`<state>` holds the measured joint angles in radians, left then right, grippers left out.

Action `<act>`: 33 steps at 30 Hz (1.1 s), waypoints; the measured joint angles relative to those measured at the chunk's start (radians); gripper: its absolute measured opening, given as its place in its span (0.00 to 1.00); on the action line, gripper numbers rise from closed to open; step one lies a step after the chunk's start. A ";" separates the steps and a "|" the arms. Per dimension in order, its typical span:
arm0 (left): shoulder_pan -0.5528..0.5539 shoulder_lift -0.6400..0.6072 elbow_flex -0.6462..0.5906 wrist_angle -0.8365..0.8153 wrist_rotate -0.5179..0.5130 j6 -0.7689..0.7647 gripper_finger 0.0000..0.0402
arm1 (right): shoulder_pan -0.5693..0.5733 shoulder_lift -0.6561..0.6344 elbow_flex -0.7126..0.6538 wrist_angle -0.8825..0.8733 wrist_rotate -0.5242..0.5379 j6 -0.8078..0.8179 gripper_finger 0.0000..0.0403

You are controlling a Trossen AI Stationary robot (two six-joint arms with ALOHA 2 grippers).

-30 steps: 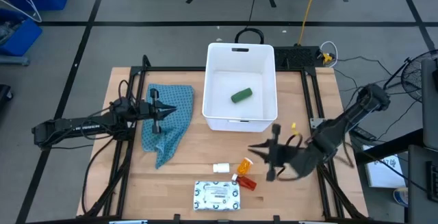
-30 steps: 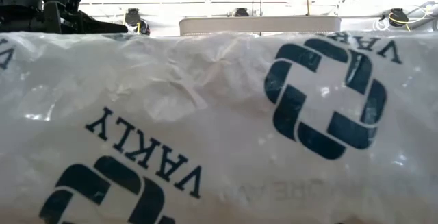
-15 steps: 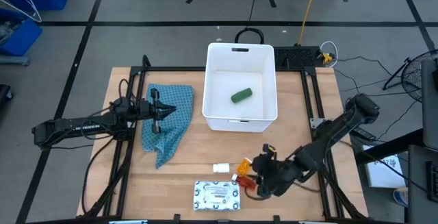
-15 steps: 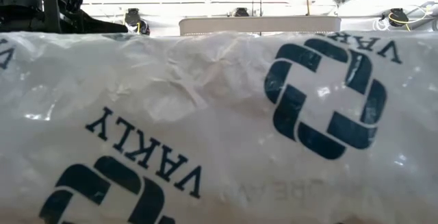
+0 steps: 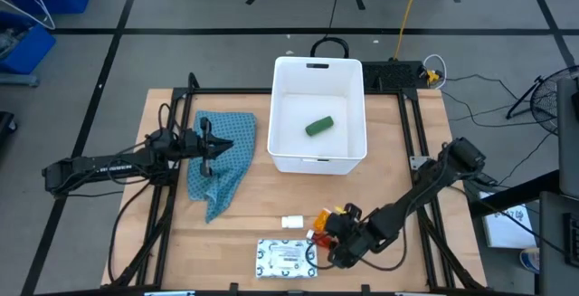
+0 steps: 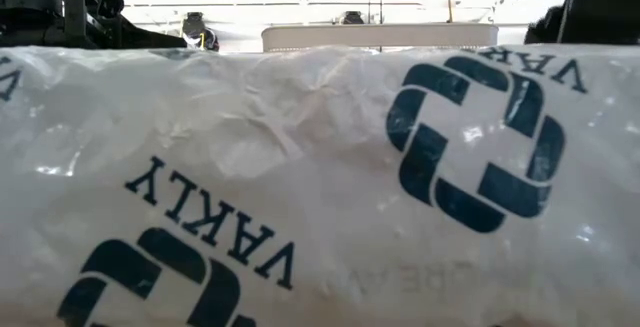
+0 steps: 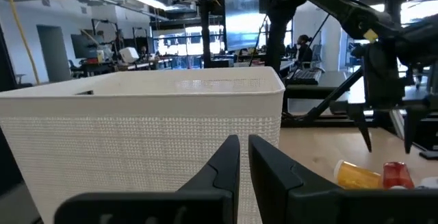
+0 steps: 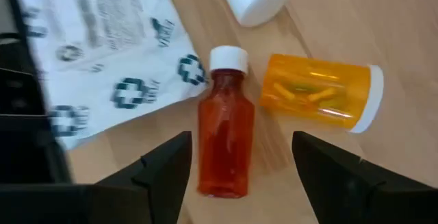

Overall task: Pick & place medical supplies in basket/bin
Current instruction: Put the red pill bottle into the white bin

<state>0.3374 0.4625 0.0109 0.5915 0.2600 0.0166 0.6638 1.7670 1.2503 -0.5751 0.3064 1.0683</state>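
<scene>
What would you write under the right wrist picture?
Open right gripper above the red bottle, beside the orange bottle.

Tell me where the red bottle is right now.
In the high view the red bottle lies near the table's front edge, right of centre, between the orange pill bottle and the white printed packet, with the open right gripper directly over it.

A blue patterned cloth [image 5: 219,160] lies crumpled on the wooden surface [image 5: 262,201], directly beneath the left jaws. Blue bins [image 5: 41,11] sit on the floor well beyond them. A yellow cable [image 5: 409,11] runs across the floor, far from the right jaws.
</scene>
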 joint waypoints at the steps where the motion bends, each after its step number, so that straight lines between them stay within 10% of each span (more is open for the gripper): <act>1: 0.000 0.000 0.000 -0.003 0.000 0.000 0.09 | -0.002 0.016 0.000 0.000 -0.004 0.009 0.61; 33: 0.000 0.000 0.000 -0.020 0.000 0.005 0.09 | -0.008 0.155 0.000 0.048 -0.122 -0.073 0.49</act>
<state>0.3374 0.4625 0.0109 0.5713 0.2600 0.0212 0.6554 1.9218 1.2499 -0.5268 0.1843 0.9956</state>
